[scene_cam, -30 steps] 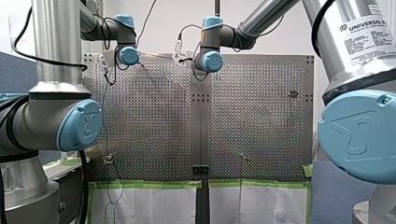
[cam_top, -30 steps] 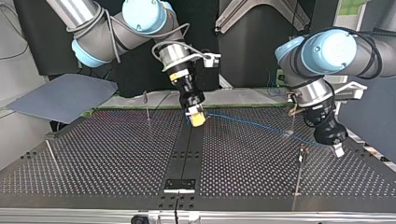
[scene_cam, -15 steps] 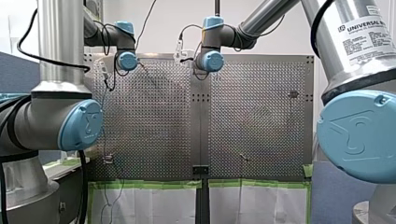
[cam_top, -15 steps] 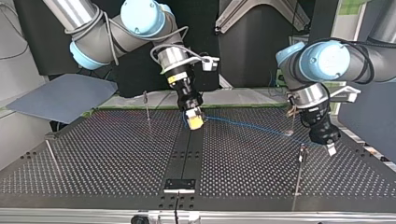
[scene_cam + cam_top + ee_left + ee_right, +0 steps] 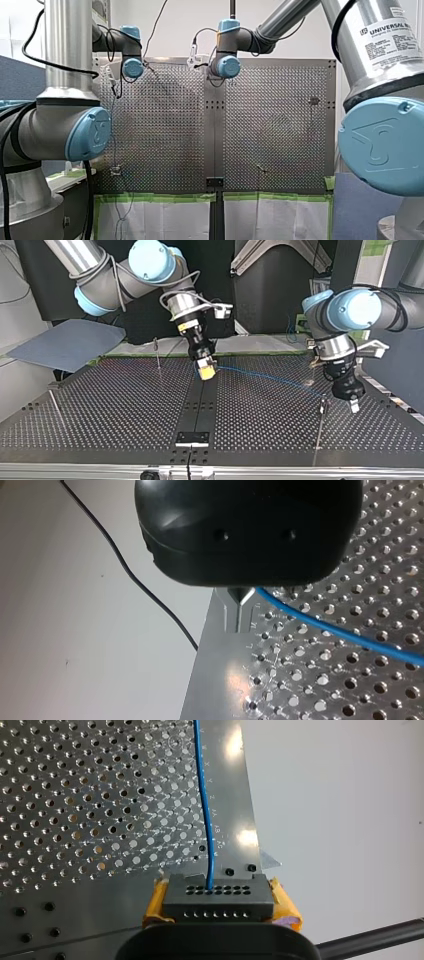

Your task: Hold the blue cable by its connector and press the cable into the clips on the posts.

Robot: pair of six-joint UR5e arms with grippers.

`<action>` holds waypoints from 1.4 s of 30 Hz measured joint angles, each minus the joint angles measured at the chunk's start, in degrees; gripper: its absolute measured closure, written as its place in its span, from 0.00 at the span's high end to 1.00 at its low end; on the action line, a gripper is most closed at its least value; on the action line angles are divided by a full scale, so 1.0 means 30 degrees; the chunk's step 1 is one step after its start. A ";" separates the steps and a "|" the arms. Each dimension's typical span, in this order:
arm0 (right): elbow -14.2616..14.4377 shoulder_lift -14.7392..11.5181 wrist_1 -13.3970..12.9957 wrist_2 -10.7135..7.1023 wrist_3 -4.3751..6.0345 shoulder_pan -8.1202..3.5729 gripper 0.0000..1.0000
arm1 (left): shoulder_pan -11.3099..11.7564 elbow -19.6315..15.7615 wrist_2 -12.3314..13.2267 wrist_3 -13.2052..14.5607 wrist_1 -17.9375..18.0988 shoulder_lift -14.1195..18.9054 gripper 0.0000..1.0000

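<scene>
Firmly, my right gripper [image 5: 219,906] clamped the black connector [image 5: 218,896] between yellow pads [image 5: 288,909]; my left gripper [image 5: 241,600] was beside the blue cable [image 5: 330,627] with closed metal fingers [image 5: 234,596].

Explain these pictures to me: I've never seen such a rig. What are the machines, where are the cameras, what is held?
Two robot arms work over a perforated metal table. The front view looks from behind the arms; the top view faces them from across the table, so sides are crossed; each wrist view looks along one gripper. Thin posts stand on the table. My right gripper, with yellow pads, is closed on a black connector. A blue cable leaves that connector and runs to my left gripper, near one of the posts.
</scene>
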 joint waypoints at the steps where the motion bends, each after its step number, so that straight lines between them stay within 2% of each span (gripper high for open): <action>1: 0.0001 0.0010 -0.0004 -0.0003 -0.0002 -0.0023 0.00 | 0.0043 0.0001 0.0120 -0.0003 0.0041 -0.0001 0.00; 9: -0.0103 0.0108 0.0008 -0.0018 -0.0028 -0.0234 0.00 | 0.0416 0.0073 0.0720 -0.0040 0.0243 -0.0016 0.00; 20: -0.0445 0.0372 -0.0001 -0.0038 -0.0030 -0.0812 0.00 | 0.1095 0.0935 0.2368 -0.0286 0.0267 -0.0919 0.00; 24: -0.0861 0.0712 0.0040 -0.0064 -0.0028 -0.1090 0.00 | 0.1635 0.1024 0.2919 -0.0783 0.0717 -0.1034 0.00; 31: -0.1759 0.1300 0.0118 -0.0100 -0.0029 -0.1521 0.00 | 0.2964 0.1172 0.4367 -0.2202 0.1460 -0.1250 0.00; 35: -0.2272 0.1398 0.0167 -0.0154 -0.0029 -0.1824 0.00 | 0.3253 0.1396 0.5215 -0.2533 0.1645 -0.1814 0.00; 42: -0.2998 0.1709 0.0358 -0.0385 -0.0003 -0.2351 0.00 | 0.3325 0.1571 0.6617 -0.2654 0.2068 -0.2356 0.00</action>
